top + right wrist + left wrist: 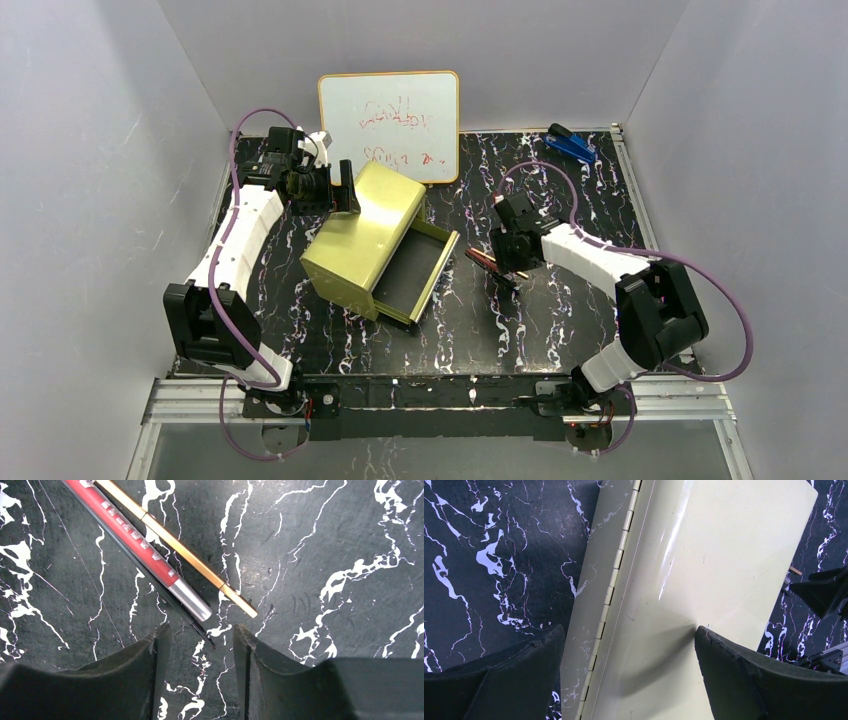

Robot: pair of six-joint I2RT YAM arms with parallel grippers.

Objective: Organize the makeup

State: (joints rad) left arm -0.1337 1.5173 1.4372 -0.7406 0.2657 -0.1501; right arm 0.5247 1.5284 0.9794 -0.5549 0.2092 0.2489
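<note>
A dark-red stick with a silver cap (131, 541) lies on the black marbled table, with a thin gold stick (176, 544) and a thin black pencil (198, 628) beside it. In the top view these sticks (484, 260) lie just right of the drawer. My right gripper (200, 632) is open and empty, low over the table, with the pencil's tip between its fingers; it also shows in the top view (508, 262). My left gripper (629, 637) is open over the yellow-green box (704, 560), straddling its hinge (616, 565). The discs and the packet are out of view.
The yellow-green box (360, 235) stands left of centre with its dark drawer (418, 272) pulled open toward the right. A whiteboard (390, 110) leans on the back wall. A blue stapler-like object (570, 145) lies at the back right.
</note>
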